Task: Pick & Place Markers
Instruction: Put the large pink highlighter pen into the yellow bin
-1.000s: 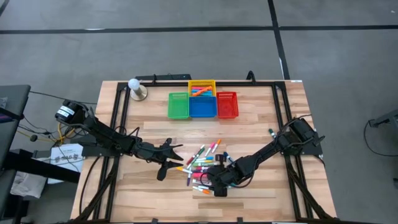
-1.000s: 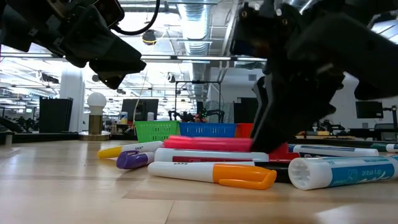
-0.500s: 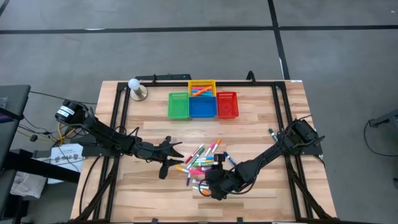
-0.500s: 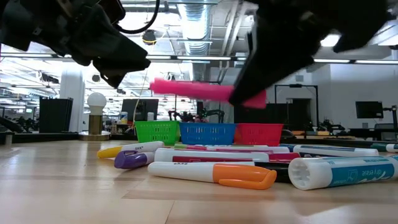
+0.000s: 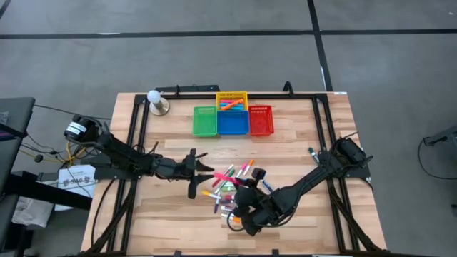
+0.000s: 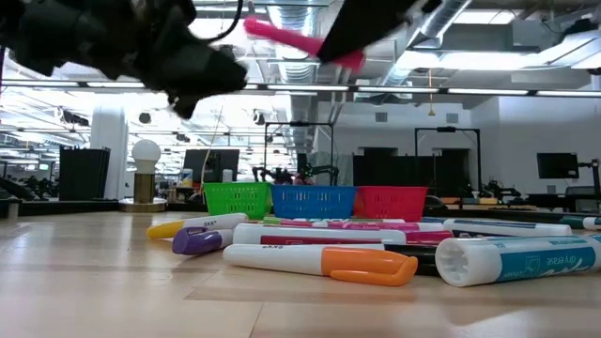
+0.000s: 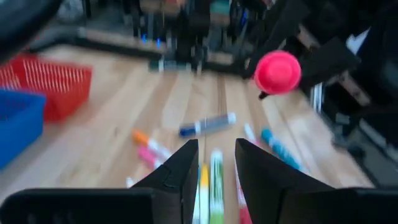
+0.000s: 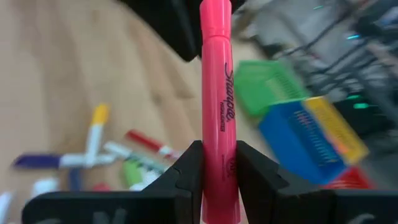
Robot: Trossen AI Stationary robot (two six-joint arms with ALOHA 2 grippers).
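Observation:
Several markers (image 5: 228, 191) lie in a loose pile on the wooden table, seen close up in the low view (image 6: 324, 261). My right gripper (image 5: 246, 187) hovers above the pile, shut on a pink marker (image 8: 217, 93), which also shows high in the low view (image 6: 286, 39). My left gripper (image 5: 198, 172) is just left of the pile, above the table. Its fingers are open with nothing between them (image 7: 214, 171), and they point at the pile and the end of the pink marker (image 7: 277, 71). My right gripper pinches the pink marker's barrel (image 8: 219, 163) between its two fingers, near one end. The rest of the barrel sticks out past the fingertips. The marker is lifted well clear of the pile and tilted, its free end (image 6: 252, 26) highest.
At the table's far middle stand green (image 5: 205, 121), blue (image 5: 232, 123) and red (image 5: 260, 121) baskets, with a yellow basket (image 5: 231, 101) behind them holding markers. A white-bulbed lamp (image 5: 156, 102) stands far left. Bare wood lies near the front edge.
My right gripper has risen from the pile with the pink marker and tipped upward. The marker, which lay level on the pile, is now lifted clear and tilted. The other markers have stayed put.

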